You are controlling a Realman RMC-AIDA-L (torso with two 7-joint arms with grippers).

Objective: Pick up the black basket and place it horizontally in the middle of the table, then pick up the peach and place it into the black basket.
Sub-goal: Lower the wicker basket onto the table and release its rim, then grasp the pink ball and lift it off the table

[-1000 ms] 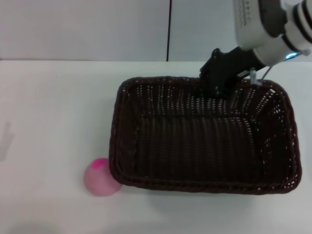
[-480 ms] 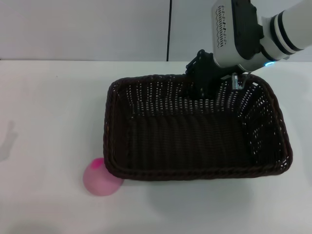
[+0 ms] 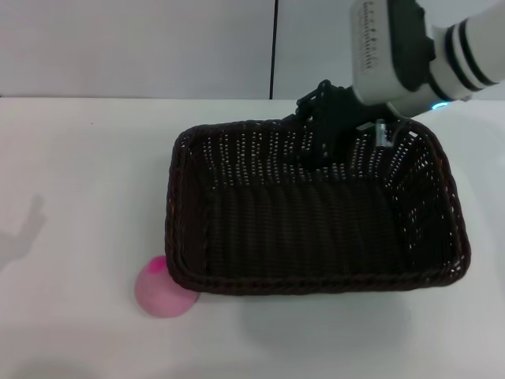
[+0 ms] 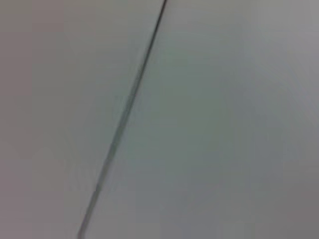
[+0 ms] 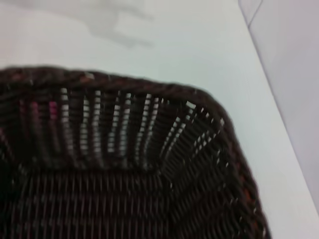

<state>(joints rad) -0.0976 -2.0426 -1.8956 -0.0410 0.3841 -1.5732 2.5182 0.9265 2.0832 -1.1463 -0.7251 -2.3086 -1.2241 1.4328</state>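
Head view: black wicker basket [image 3: 316, 209] sits flat on the white tabletop [image 3: 79, 174], long side running left-right, a bit right of centre. Right tool [image 3: 335, 130] is at the basket's far rim, its black fingers down over the braided edge and against the far wall. It's opening to let go of that rim, but the fingertips are lost against the dark weave, so can't tell for sure how far apart they stand. White right arm runs up and off to the right. Peach [image 3: 163, 287] is on the tabletop at the basket's near-left corner, touching or just about touching the rim, pale pink with the magenta patch facing up. Left arm isn't visible here.

Left wrist view: only a pale grey wall [image 4: 224, 124] with a thin dark seam [image 4: 124, 114] running diagonally across it. No left tool, no task things.

Right wrist view: looking into the basket [image 5: 124, 179] from close above, one rounded corner and openwork sloping side visible, white tabletop [image 5: 149, 45] beyond the rim. A bit of pink shows through the weave [image 5: 52, 108]. Own fingers not visible.
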